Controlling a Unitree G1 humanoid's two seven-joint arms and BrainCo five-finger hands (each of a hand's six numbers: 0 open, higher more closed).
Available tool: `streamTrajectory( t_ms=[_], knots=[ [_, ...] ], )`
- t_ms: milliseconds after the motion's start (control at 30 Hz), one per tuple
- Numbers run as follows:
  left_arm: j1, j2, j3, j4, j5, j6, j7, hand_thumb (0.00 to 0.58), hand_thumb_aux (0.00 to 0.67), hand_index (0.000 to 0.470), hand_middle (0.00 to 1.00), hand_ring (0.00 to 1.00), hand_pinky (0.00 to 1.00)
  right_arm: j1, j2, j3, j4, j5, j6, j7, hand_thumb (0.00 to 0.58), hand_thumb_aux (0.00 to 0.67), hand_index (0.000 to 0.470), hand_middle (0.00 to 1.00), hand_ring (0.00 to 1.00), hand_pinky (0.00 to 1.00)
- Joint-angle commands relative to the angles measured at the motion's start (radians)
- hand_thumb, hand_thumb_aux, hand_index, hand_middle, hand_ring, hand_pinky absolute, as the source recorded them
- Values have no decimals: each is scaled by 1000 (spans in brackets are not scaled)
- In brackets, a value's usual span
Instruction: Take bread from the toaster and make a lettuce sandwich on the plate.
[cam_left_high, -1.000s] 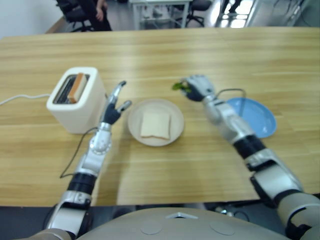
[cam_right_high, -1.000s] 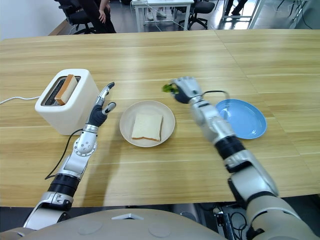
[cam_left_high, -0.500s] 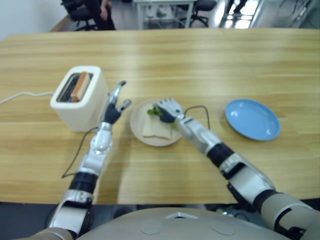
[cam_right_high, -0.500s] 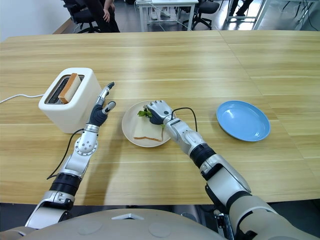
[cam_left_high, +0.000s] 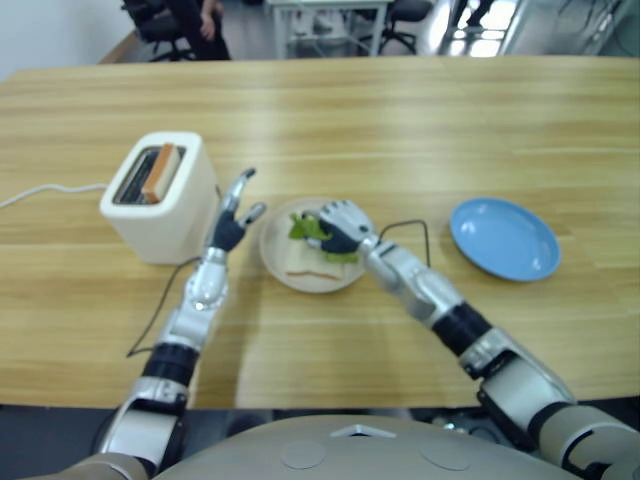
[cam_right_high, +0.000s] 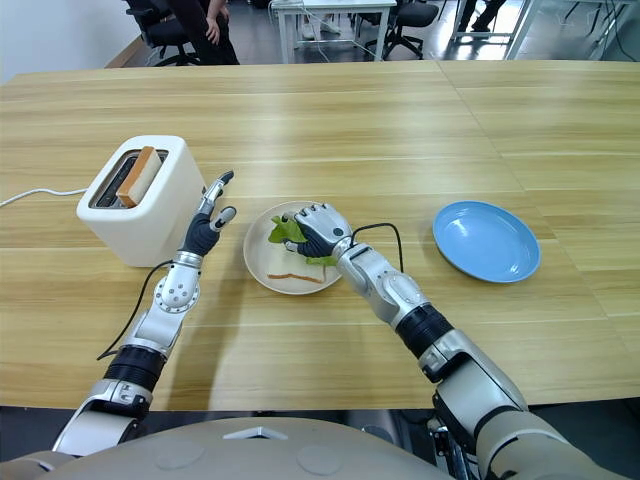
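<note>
Right hand opening to release lettuce over bread on plate; left hand empty, uncurled beside toaster. Risk: lettuce clings on release, slides off bread.

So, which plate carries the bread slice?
The cream plate near the toaster, where the right robot hand is releasing lettuce; the blue plate lies apart.

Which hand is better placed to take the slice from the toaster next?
Left. The left hand is open beside the toaster with the slice; the right hand is over the plate, releasing lettuce.
</note>
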Motion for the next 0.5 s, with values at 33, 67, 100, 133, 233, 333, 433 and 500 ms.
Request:
streamTrajectory(
  t_ms=[33, 67, 100, 133, 233, 333, 433, 500],
  knots=[
    [-10, 0, -6, 38, 8, -7, 8, 0, 0, 0, 0, 0, 0, 42, -12, -29, -111, 16, 15, 61, 485, 399, 274, 0, 0, 0],
    [-12, 1, -7, 43, 9, -8, 10, 0, 0, 0, 0, 0, 0, 52, -15, -33, -134, 11, 20, 72, 491, 407, 280, 0, 0, 0],
    [-15, 2, -8, 51, 9, -10, 11, 0, 0, 0, 0, 0, 0, 60, -19, -36, -149, 6, 25, 86, 487, 402, 276, 0, 0, 0],
    [-18, 3, -9, 58, 11, -11, 13, 0, 0, 0, 0, 0, 0, 68, -22, -37, -157, 5, 27, 101, 478, 389, 267, 0, 0, 0],
    [-23, 5, -10, 75, 12, -17, 17, 0, 0, 0, 0, 0, 0, 92, -31, -43, -168, 12, 25, 133, 458, 363, 249, 0, 0, 0],
    [-26, 6, -11, 86, 15, -22, 20, 0, 0, 0, 0, 0, 0, 119, -54, -69, -202, 28, 19, 149, 438, 339, 233, 0, 0, 0],
    [-23, 9, -10, 73, 20, -27, 26, 0, 0, 0, 0, 0, 0, 141, -94, -146, -265, 76, 17, 158, 175, 110, 76, 0, 0, 0],
    [-19, 14, -7, 39, 26, -28, 30, 0, 0, 0, 0, 0, 0, 159, -96, -233, -307, 210, 12, 188, 175, 110, 76, 0, 0, 0]
  ],
)
